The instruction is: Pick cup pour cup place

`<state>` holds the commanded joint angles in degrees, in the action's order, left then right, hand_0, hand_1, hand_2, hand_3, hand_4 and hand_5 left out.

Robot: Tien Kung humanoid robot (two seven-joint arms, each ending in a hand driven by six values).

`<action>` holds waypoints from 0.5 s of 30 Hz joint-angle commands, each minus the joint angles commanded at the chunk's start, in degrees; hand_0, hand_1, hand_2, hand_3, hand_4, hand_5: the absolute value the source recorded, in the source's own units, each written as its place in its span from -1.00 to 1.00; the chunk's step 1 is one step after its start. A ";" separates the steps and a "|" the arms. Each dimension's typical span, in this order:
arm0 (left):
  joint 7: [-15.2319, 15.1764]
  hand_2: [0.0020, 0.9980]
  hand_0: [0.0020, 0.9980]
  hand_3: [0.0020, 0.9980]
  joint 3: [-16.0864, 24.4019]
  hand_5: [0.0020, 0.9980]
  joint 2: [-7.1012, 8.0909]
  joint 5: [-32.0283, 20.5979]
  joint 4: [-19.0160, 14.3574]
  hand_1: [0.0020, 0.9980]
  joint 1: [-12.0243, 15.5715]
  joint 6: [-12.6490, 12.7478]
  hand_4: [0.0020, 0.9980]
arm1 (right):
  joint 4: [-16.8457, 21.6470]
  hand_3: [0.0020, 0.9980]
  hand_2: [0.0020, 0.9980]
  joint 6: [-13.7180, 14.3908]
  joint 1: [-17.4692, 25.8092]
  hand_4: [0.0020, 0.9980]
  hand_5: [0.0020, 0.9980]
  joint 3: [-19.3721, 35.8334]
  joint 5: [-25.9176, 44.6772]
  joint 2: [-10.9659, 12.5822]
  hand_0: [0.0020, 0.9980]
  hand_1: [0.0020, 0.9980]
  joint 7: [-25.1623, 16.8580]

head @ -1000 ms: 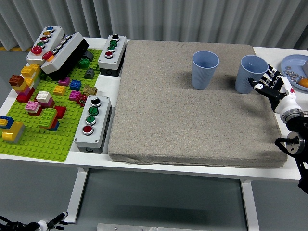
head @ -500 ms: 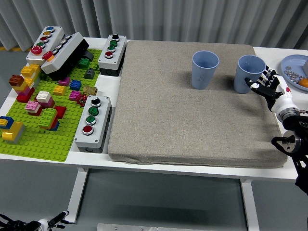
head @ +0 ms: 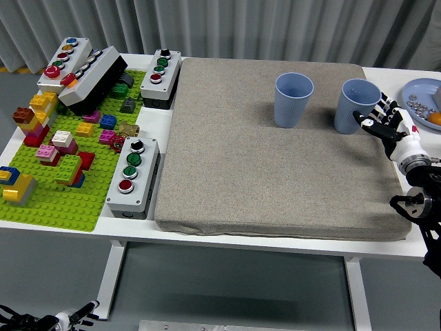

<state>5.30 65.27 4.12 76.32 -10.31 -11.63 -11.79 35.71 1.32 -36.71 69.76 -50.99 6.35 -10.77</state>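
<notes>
Two light blue cups stand on the grey mat point(head: 275, 179). The left cup point(head: 293, 99) is upright near the mat's far middle. At the far right edge, the right cup point(head: 355, 105) stands upright. My right hand point(head: 380, 121) is at this cup's lower right side. Its fingers point(head: 368, 123) are spread and touch the cup wall without closing round it. My left hand point(head: 65, 321) hangs low below the table's near edge at the bottom left, relaxed and holding nothing.
A blue plate point(head: 426, 96) with small pieces and an orange item sits right of the mat. A green baseplate point(head: 62, 200) with several bricks and four button boxes point(head: 134, 176) fill the table's left side.
My right hand has crept a little in against the right cup. The cup has shifted slightly left. The left cup has not moved.
</notes>
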 joint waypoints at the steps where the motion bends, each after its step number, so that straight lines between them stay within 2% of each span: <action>1: 0.00 0.80 0.64 0.59 0.00 1.00 0.00 0.00 0.00 0.68 -0.02 0.00 0.20 | -0.03 0.76 0.89 0.00 -0.01 0.56 -0.70 0.02 0.00 0.00 0.88 0.77 -0.01; 15: -0.03 0.80 0.64 0.59 -0.14 1.00 0.03 0.04 0.00 0.68 -0.05 0.01 0.20 | -0.51 0.73 0.89 -0.13 -0.33 0.56 -0.70 -0.67 0.38 -0.46 0.89 0.78 -0.08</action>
<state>5.27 65.12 4.15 76.36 -10.31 -11.68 -11.78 35.20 1.19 -37.05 69.10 -50.61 5.89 -10.85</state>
